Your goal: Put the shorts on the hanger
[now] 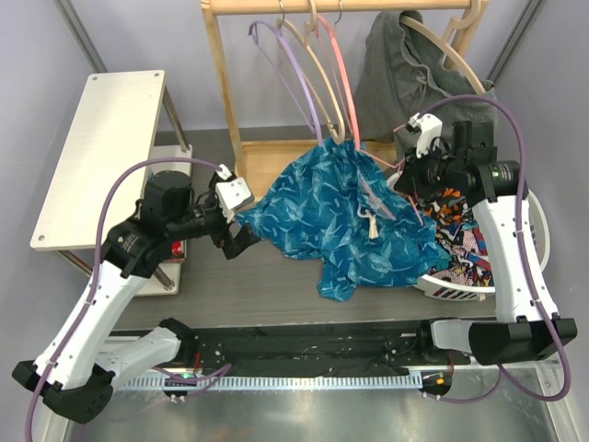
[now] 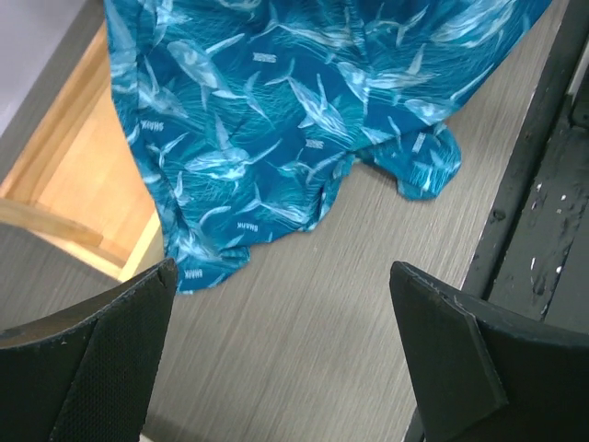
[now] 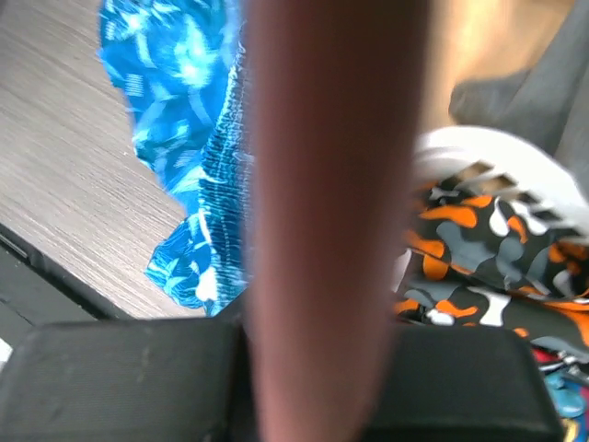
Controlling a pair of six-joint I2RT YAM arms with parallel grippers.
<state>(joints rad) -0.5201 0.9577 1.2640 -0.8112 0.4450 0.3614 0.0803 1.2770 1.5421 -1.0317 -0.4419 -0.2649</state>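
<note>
The blue printed shorts (image 1: 331,212) hang bunched from the pink hanger above the table, raised to a peak near the rack, with the white drawstring (image 1: 370,221) on top. My right gripper (image 1: 411,177) is at their right edge, shut on the pink hanger (image 3: 322,184), which fills the right wrist view as a blurred bar between the jaws. A thin pink length of the hanger (image 1: 413,208) shows beside the shorts; the rest is hidden under the fabric. My left gripper (image 1: 247,221) is open and empty at the shorts' left edge (image 2: 276,110), with bare table between its fingers (image 2: 129,350).
A wooden rack (image 1: 221,83) at the back carries purple, beige and salmon hangers (image 1: 336,74) and a grey garment (image 1: 405,64). A white basket (image 1: 460,281) of orange-navy clothes (image 3: 488,239) sits right. A white side shelf (image 1: 101,147) stands left.
</note>
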